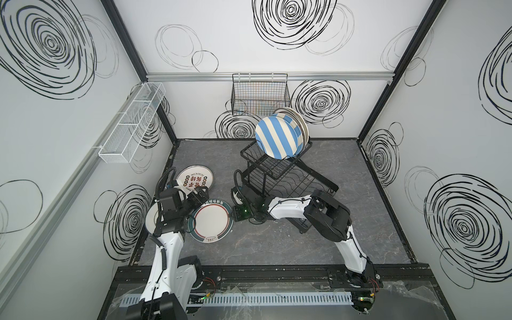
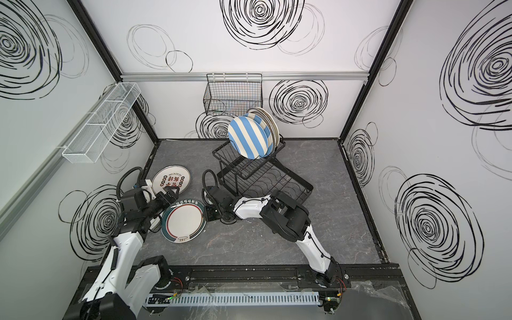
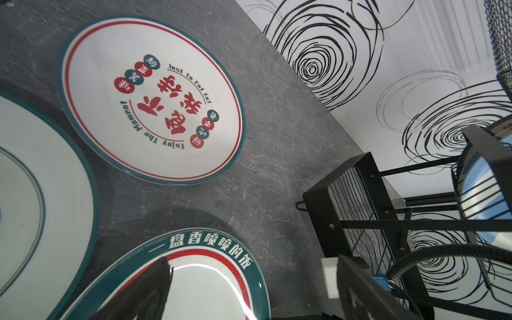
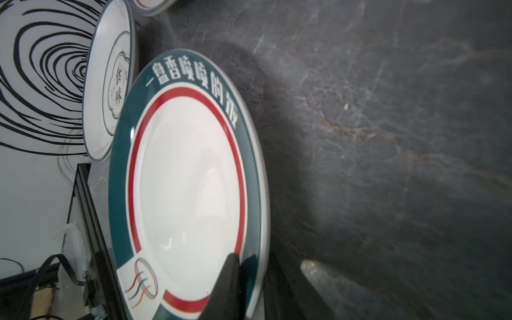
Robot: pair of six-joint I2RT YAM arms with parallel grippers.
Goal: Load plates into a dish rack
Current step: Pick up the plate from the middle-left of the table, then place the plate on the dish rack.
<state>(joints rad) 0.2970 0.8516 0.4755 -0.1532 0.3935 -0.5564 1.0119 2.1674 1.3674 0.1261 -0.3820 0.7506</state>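
- Grasping step: right pincer (image 4: 267, 261) is straddling the teal-rimmed plate (image 4: 188, 180) at its rim, on the bench (image 1: 277, 249); whether it is clamping, cannot tell.
- Left pincer (image 3: 252, 263) is hanging wide, empty, across the plate.
- Dish rack (image 1: 279, 169) is standing beyond the right pincer; next is calling for lifting, upending, slotting.

A dark grey, marble-veined worktop (image 1: 277, 243) is seen in both top views. The black wire dish rack (image 1: 318, 176) is stood directly on it, set askew to the worktop's edges. Three plates are laid on the bare surface, all to the left of the dish rack. The plate with red characters (image 1: 194, 178) is placed flat, near the rack's left side. The teal-rimmed plate (image 1: 212, 221) is found near the rack's front-left corner, closer to the front edge. A white plate with a thin dark rim (image 4: 110, 91) is set farthest from the rack, at the worktop's left edge. It is largely covered in the top views.
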